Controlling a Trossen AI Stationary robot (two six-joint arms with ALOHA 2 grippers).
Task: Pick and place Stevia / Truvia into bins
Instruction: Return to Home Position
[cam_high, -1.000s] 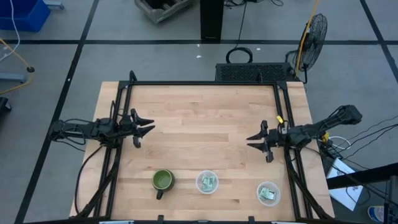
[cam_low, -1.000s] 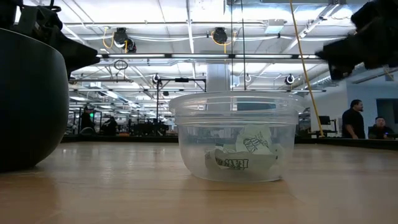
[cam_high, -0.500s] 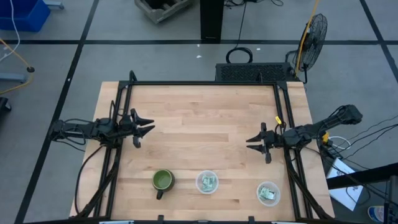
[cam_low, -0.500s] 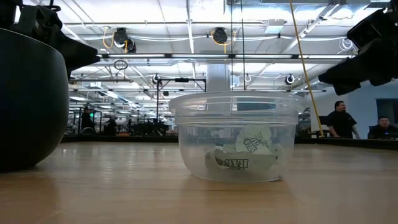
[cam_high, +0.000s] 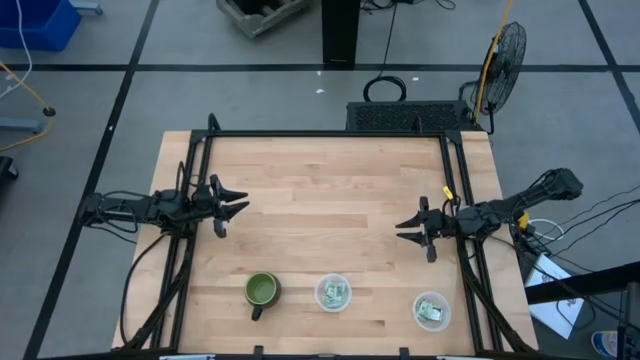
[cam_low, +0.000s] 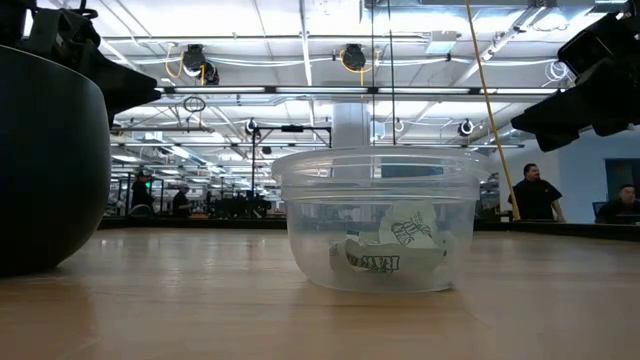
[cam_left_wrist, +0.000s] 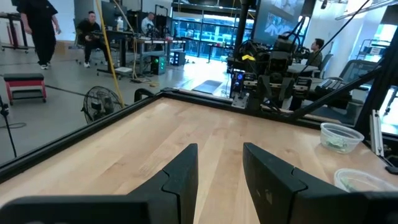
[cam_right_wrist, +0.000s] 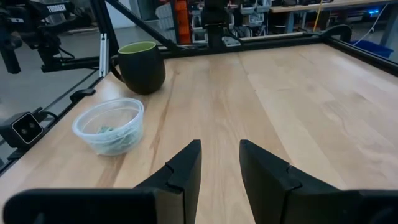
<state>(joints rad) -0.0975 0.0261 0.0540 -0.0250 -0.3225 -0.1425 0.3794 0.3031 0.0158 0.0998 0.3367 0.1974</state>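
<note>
Two clear plastic cups stand near the table's near edge: the middle cup and the right cup. Each holds pale green and white packets lying on its bottom. The low view shows the middle cup close up with packets inside. I see no loose packet on the table. My left gripper hovers open over the table's left side, pointing right. My right gripper hovers open over the right side, pointing left, beyond the cups. Between the right wrist view's fingers lies only bare wood.
A dark green mug stands left of the middle cup, also seen in the right wrist view behind that cup. A black frame rail runs along the table's far and side edges. People move in the room beyond.
My right gripper has sunk a little lower over the table and stays open. The cups, the mug and the left arm have kept still. A person in the background has walked leftward.
</note>
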